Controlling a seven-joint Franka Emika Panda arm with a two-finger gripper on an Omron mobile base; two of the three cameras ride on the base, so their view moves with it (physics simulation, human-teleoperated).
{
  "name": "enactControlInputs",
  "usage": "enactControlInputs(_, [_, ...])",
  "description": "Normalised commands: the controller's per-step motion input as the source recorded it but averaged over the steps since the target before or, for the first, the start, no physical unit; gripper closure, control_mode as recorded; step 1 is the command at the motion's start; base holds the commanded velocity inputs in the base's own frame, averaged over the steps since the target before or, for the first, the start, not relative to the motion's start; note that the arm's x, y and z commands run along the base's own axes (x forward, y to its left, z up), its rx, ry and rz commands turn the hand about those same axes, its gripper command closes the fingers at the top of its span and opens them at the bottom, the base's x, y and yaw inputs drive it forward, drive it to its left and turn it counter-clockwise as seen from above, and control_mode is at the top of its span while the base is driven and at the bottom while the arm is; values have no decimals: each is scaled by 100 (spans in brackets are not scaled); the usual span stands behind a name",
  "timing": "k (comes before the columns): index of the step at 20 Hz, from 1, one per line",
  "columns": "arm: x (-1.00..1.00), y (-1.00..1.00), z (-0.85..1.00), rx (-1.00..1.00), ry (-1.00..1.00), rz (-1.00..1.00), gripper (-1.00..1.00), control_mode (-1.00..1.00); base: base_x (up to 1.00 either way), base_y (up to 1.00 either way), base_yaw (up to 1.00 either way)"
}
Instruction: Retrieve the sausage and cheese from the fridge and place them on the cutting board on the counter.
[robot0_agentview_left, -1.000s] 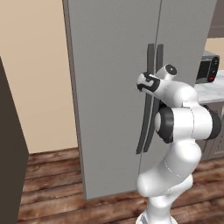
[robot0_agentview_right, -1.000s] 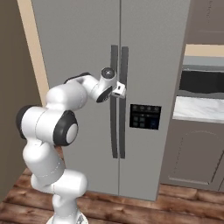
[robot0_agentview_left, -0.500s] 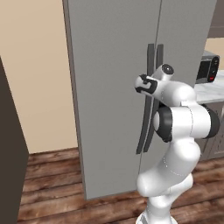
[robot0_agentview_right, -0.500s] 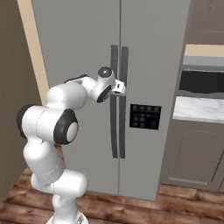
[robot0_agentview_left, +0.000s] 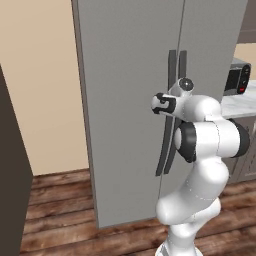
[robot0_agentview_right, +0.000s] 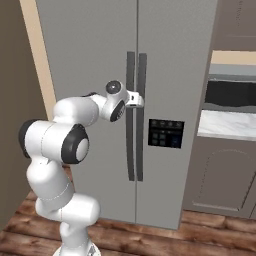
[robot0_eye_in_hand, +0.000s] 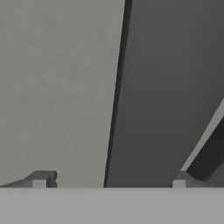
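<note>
Fridge (robot0_agentview_left: 130, 100): tall, grey, both doors shut; stands between tan wall on the left and the counter (robot0_agentview_right: 227, 125) on the right.
Handles: two dark curved handles (robot0_agentview_right: 131, 120) either side of the centre seam.
Open room: wood floor (robot0_agentview_left: 65, 210) bare before the doors; dark cabinet (robot0_agentview_left: 12, 175) at far left.
Gripper (robot0_agentview_right: 137, 100): jaws spread wide, holding nothing, at the handles at mid height; hand view has one dark handle (robot0_eye_in_hand: 162, 87) between the fingertips (robot0_eye_in_hand: 41, 178).

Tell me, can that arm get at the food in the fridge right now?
Probably not yet. Both doors of the fridge are closed, so nothing inside is reachable. The gripper is right at the handles, jaws apart, with nothing blocking them.
</note>
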Motion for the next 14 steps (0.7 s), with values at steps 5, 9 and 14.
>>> enactControlInputs(5, [21,-16,0,-4,0,3,-100,-100,0,0,0])
enactControlInputs(9, [37,-3,1,0,0,3,-100,-100,0,0,0])
enactControlInputs(14, [44,0,11,0,0,2,100,-100,0,0,0])
